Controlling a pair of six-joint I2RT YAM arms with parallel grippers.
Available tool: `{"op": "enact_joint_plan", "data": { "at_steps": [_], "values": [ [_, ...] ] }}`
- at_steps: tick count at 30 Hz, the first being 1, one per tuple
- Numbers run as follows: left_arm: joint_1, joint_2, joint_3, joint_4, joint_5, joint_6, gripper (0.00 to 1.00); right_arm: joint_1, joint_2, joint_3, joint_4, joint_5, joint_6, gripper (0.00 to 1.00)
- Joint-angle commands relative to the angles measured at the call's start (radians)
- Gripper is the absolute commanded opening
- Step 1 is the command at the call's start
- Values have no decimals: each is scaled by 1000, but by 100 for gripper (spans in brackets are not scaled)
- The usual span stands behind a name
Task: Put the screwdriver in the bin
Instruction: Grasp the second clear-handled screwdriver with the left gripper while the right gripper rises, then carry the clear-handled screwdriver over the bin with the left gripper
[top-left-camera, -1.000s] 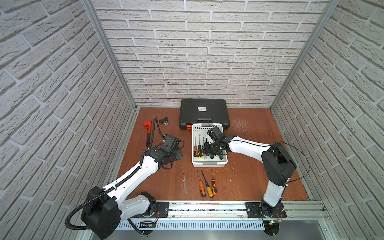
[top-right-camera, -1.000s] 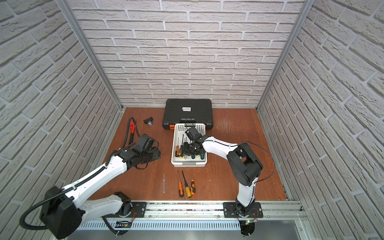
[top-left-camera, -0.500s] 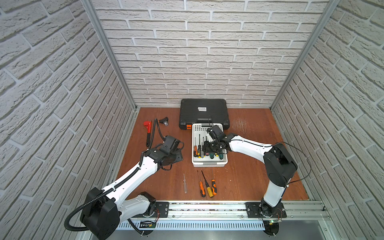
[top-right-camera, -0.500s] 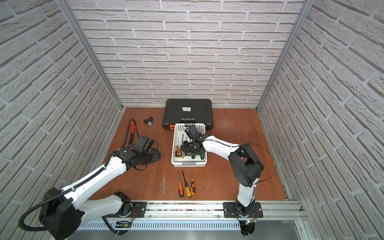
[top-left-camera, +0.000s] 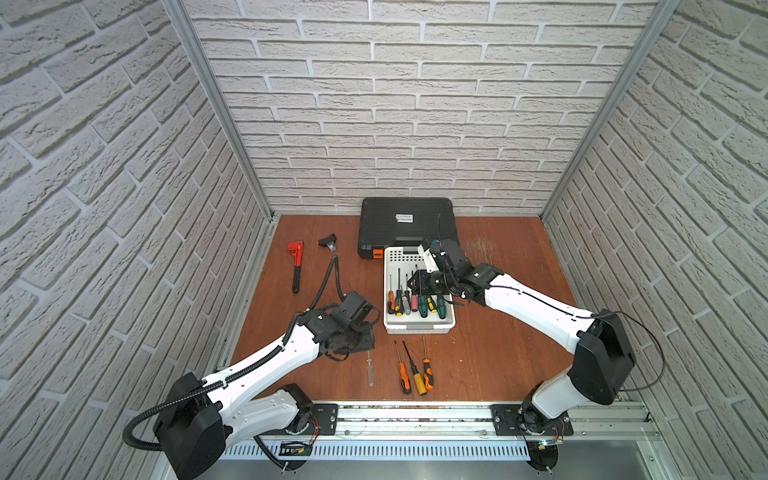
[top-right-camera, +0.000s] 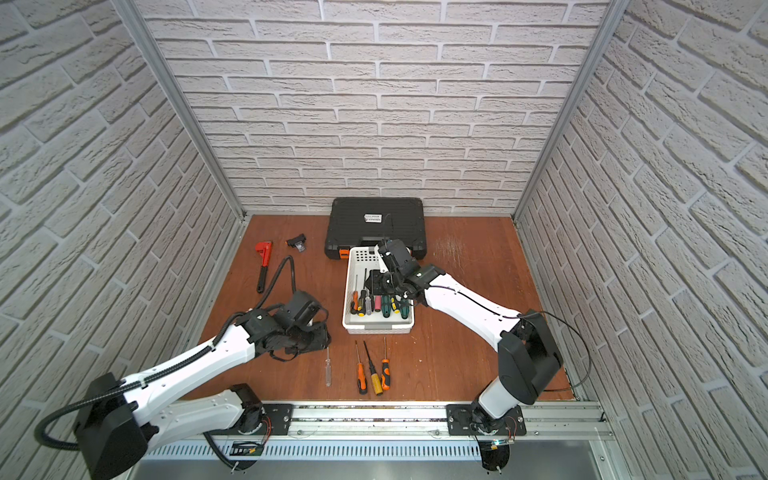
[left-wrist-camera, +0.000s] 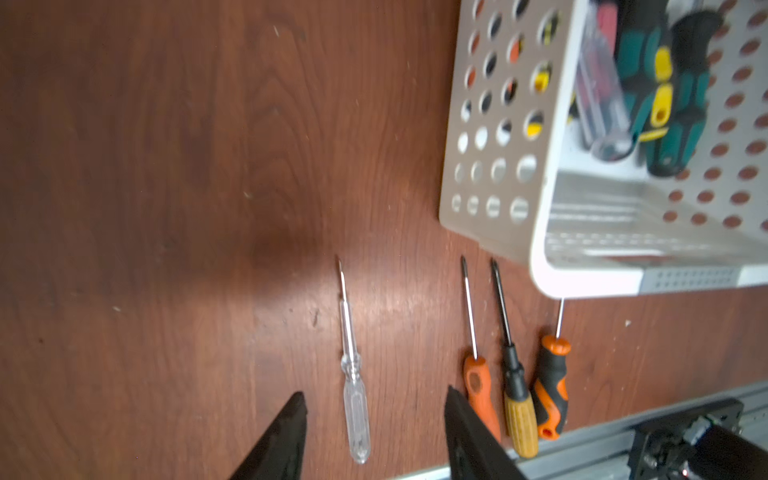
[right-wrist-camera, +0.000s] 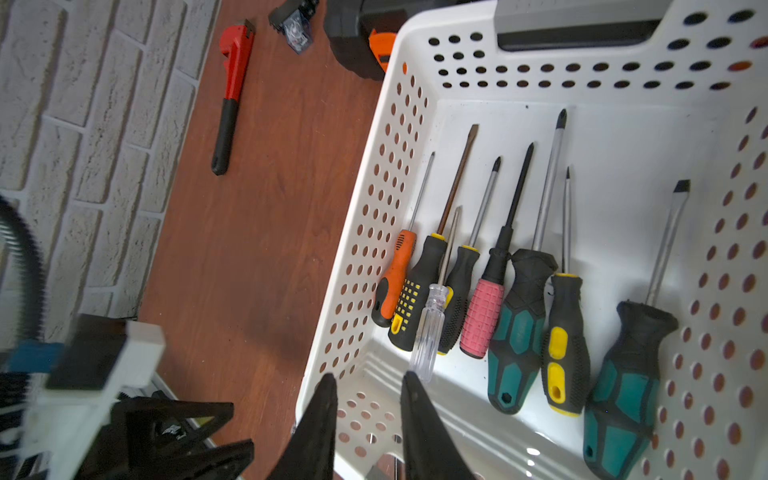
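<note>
The white bin (top-left-camera: 417, 330) (top-right-camera: 376, 328) holds several screwdrivers side by side. My right gripper (right-wrist-camera: 368, 399) (top-left-camera: 419, 282) hangs over the bin's left side, open by a narrow gap with nothing between its fingers. A clear-handled screwdriver (right-wrist-camera: 428, 332) lies on the black-yellow ones just beyond its tips. On the table, another clear screwdriver (left-wrist-camera: 353, 390) (top-left-camera: 369, 370) lies between the tips of my open left gripper (left-wrist-camera: 374, 415) (top-left-camera: 361, 340), which is above it. Three more screwdrivers (top-left-camera: 415, 372) (left-wrist-camera: 515, 399) lie in front of the bin.
A black tool case (top-left-camera: 405, 226) sits behind the bin against the back wall. A red pipe wrench (top-left-camera: 296, 266) and a small black part (top-left-camera: 328, 243) lie at the back left. A metal rail (top-left-camera: 415, 411) runs along the front edge.
The left gripper has moved a little toward the front, over the clear screwdriver on the table. The right gripper stays over the bin and has risen clearly.
</note>
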Motion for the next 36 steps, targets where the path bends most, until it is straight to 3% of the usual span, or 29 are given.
{"op": "enact_joint_plan", "data": {
  "at_steps": [1,8,21,32,36],
  "values": [
    [-74,12,-37,-15,2,-121,55,7,-30,-35,37,21,3,29],
    [-206,101,-73,40,-42,-234,54,9,-32,-63,72,-2,12,26],
    [-208,223,-81,116,-41,-219,44,12,-40,-110,97,-15,29,22],
    [-207,280,-81,116,-54,-210,27,15,-43,-122,109,-20,40,21],
    [-207,301,-91,120,-70,-213,14,17,-41,-125,115,-29,42,20]
  ]
}}
